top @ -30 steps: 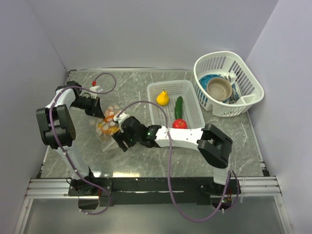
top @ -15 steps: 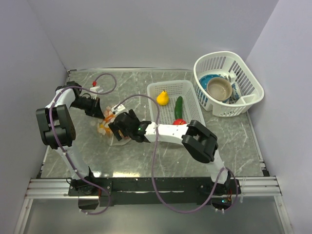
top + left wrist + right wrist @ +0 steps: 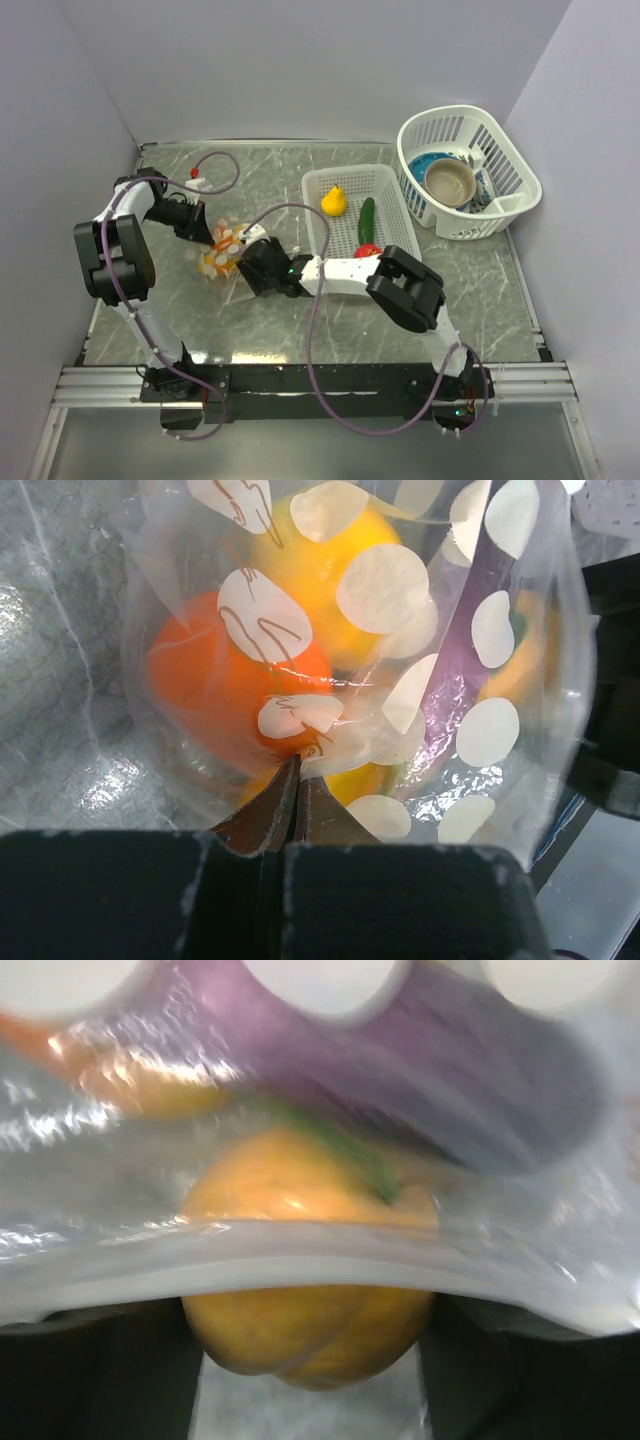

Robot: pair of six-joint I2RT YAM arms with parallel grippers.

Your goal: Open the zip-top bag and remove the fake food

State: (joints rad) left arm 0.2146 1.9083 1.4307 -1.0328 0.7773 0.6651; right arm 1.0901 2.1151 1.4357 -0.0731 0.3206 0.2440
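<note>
Starting with the overhead view, you have the bag (image 3: 214, 262) caught between both arms. The left pincer (image 3: 206, 231) is at its left side and the right pincer (image 3: 243, 262) is against its right side. The pear (image 3: 333, 200), cucumber (image 3: 367, 217) and red fruit (image 3: 368, 251) lie to the right of the right pincer in the flat basket (image 3: 312, 182). On the left wrist camera, the left pincer is pressed together on a fold of the bag's film, with an orange fruit (image 3: 205, 680) and a yellow fruit (image 3: 320, 570) just beyond its tips, inside the bag. Treat that pinch as your anchor and do not tug with it. On the right wrist camera, a yellow-orange fruit (image 3: 310, 1330) sits directly ahead between the dark fingers (image 3: 90, 1370), under an edge of film. The right pincer is closed on it. My judgement is that you should grip the fruit alone, not the film, then draw straight back slowly so the bag does not drag along.
</note>
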